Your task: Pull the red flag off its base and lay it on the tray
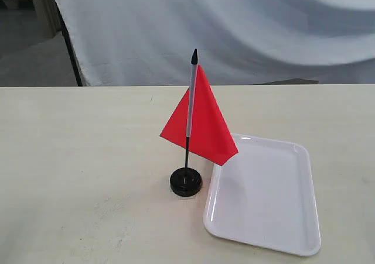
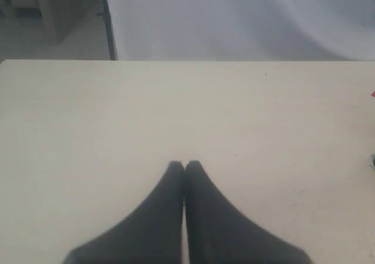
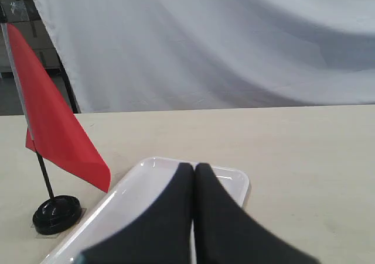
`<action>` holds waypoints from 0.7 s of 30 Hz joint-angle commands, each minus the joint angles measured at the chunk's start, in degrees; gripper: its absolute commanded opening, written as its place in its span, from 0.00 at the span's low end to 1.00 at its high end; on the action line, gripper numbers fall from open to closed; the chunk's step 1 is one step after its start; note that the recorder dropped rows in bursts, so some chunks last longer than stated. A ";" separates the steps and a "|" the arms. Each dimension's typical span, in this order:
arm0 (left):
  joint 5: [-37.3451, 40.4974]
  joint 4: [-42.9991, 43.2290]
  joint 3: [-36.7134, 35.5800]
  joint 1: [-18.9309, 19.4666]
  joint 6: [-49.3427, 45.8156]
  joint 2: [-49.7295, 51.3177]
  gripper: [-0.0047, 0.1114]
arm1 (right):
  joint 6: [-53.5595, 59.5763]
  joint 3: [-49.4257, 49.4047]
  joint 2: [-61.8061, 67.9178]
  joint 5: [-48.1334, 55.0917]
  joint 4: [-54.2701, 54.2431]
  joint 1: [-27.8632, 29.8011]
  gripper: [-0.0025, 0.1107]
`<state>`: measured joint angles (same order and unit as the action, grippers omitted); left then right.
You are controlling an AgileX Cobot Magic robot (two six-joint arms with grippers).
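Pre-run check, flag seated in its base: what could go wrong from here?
1. The base is small and nothing pins it: the left gripper and the right gripper are both shut and away from it. A one-arm pull may lift the base along with the red flag.
2. The pole is thin, so a grasp could slip or catch the cloth instead.
3. The base sits close beside the tray, so an arm pinning it could nudge the tray.

red flag [image 3: 55, 129] tip cut off; tray [image 3: 231, 179] half hidden
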<state>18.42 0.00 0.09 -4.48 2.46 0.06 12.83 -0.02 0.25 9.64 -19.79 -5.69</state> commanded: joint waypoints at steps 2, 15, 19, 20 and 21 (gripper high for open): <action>0.02 0.00 -0.09 -0.25 -0.08 -0.06 0.04 | 0.17 0.02 -0.25 -0.06 -0.01 -0.08 0.02; 0.02 0.00 -0.09 -0.25 -0.08 -0.06 0.04 | -0.08 0.02 -0.25 -0.85 -0.01 -0.08 0.02; 0.02 0.00 -0.09 -0.25 -0.08 -0.06 0.04 | -0.08 0.02 -0.25 -4.17 -0.01 -0.08 0.02; 0.02 0.00 -0.09 -0.25 -0.08 -0.06 0.04 | -0.08 0.02 -0.25 -5.36 -0.01 -0.08 0.02; 0.02 0.00 -0.09 -0.25 -0.08 -0.06 0.04 | -0.08 0.02 -0.25 -6.98 -0.01 -0.08 0.02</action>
<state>18.42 0.00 0.09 -4.48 2.46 0.06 12.83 -0.02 0.25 6.50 -19.79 -5.69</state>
